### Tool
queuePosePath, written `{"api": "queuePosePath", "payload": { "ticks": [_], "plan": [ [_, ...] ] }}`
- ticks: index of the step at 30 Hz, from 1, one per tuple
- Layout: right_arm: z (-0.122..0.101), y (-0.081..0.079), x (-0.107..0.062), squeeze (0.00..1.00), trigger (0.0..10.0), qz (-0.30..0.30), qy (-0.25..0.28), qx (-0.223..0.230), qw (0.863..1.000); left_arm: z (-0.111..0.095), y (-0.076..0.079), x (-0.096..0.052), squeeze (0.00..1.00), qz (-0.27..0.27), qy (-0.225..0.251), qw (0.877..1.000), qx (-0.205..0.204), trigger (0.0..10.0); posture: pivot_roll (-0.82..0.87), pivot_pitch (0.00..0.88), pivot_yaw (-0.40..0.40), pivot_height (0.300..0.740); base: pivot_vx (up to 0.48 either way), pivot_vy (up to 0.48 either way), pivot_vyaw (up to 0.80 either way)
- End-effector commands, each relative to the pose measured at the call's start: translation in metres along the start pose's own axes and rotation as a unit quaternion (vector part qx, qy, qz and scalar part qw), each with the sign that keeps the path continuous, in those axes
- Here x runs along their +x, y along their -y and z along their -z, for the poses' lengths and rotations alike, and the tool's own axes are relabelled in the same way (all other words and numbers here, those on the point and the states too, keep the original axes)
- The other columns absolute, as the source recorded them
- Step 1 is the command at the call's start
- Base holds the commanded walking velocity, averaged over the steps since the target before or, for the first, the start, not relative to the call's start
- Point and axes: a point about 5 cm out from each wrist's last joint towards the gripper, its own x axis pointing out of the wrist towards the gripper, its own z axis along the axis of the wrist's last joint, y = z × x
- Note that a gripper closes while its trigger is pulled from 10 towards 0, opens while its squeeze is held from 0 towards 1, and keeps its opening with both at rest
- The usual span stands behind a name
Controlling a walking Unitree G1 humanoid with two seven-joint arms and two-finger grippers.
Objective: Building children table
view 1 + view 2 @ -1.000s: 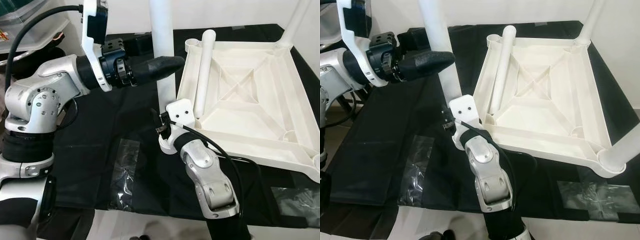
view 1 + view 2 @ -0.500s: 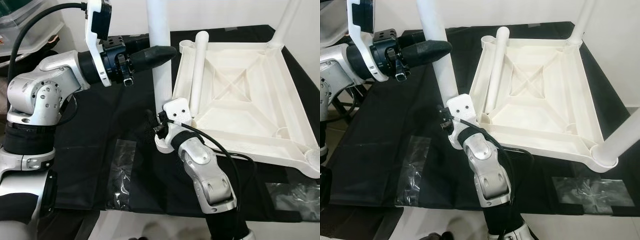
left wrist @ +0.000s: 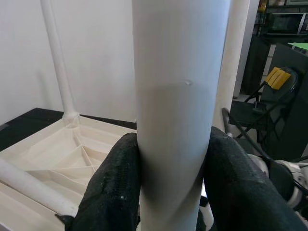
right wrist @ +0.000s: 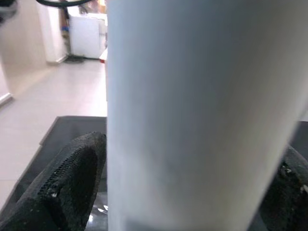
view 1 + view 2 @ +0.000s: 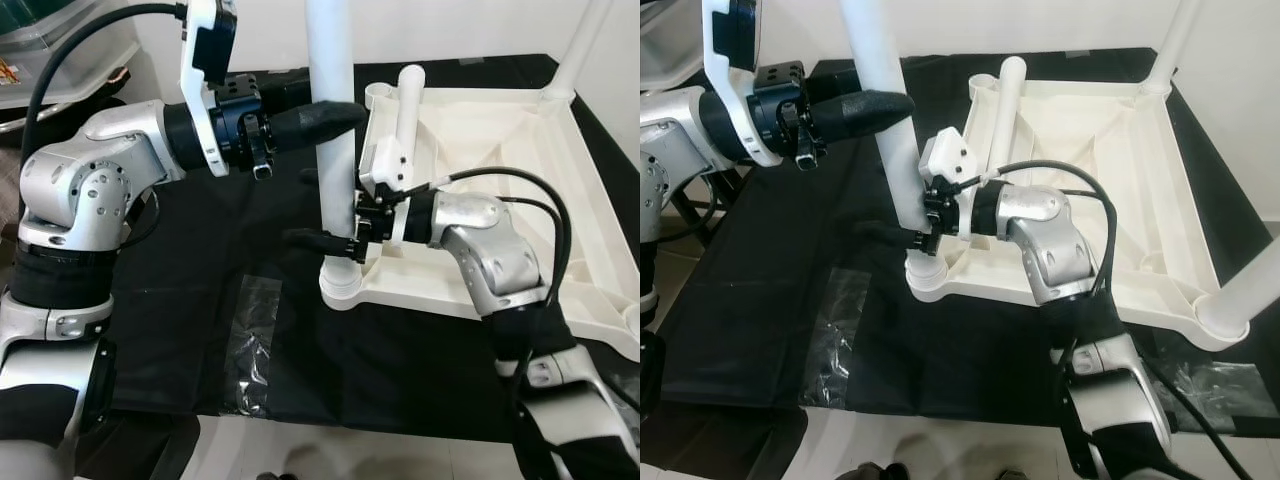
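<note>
Gripping the upright white table leg [image 5: 333, 150] high up, my left gripper [image 5: 325, 117] has its black fingers [image 3: 118, 183] pressed against both sides of the tube. Lower down, my right gripper [image 5: 325, 240] pinches the same leg just above its corner socket [image 5: 343, 283], though the blurred wrist view makes contact hard to confirm. The overturned white tabletop [image 5: 500, 190] lies on the black cloth [image 5: 200, 300], with a loose leg [image 5: 407, 110] resting inside it.

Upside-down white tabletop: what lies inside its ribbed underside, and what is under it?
Inside the tabletop lies one loose white leg, propped on the far rim. Under it spreads a black cloth; what the tabletop covers cannot be seen.
</note>
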Motion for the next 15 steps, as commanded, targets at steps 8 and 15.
{"api": "queuePosePath", "payload": {
  "ticks": [8, 15],
  "plan": [
    [-0.002, 0.005, 0.003, 0.00, 0.0, -0.098, 0.027, 0.029, 0.994, 0.007, 0.010, 0.002, 0.00, 0.039, -0.011, 0.999, -0.015, 0.0, 0.06, 0.159, 0.079, 0.740, 0.000, 0.000, 0.00],
    [0.007, 0.002, 0.007, 0.00, 0.0, -0.145, 0.025, 0.045, 0.988, 0.007, 0.012, 0.003, 0.00, 0.044, -0.015, 0.999, -0.014, 0.0, 0.06, 0.166, 0.086, 0.740, 0.000, 0.000, 0.00]
  ]
}}
